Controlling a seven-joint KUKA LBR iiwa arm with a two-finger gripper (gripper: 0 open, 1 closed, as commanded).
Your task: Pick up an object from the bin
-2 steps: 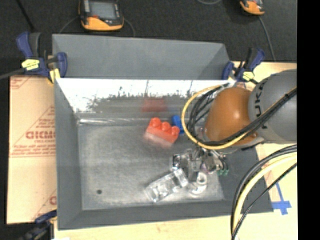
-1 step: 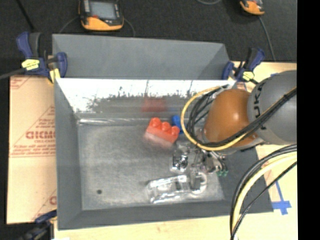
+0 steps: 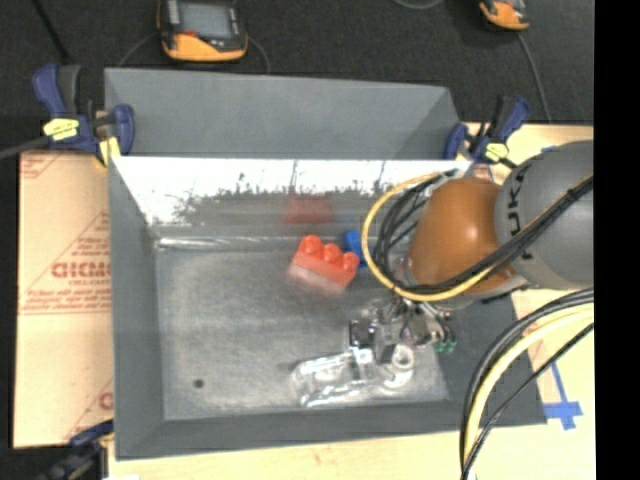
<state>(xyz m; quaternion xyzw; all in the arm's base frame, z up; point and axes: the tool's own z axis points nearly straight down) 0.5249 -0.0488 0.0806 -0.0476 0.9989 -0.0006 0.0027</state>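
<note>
My gripper [image 3: 383, 346] hangs low in the bin's front right part, under the orange wrist cover. Its tips sit right over the right end of a clear, shiny plastic thing [image 3: 335, 378] that lies along the front wall. Whether anything is between them cannot be made out. A red toy brick [image 3: 324, 261] with studs on top rests near the middle of the back wall. A small blue piece [image 3: 352, 241] lies just to its right, partly hidden by the arm's cables.
The arm with its orange cover and yellow cables hangs over the bin's right side. A small dark spot [image 3: 198, 384] marks the floor at the front left. Bare floor stretches across the bin's left half.
</note>
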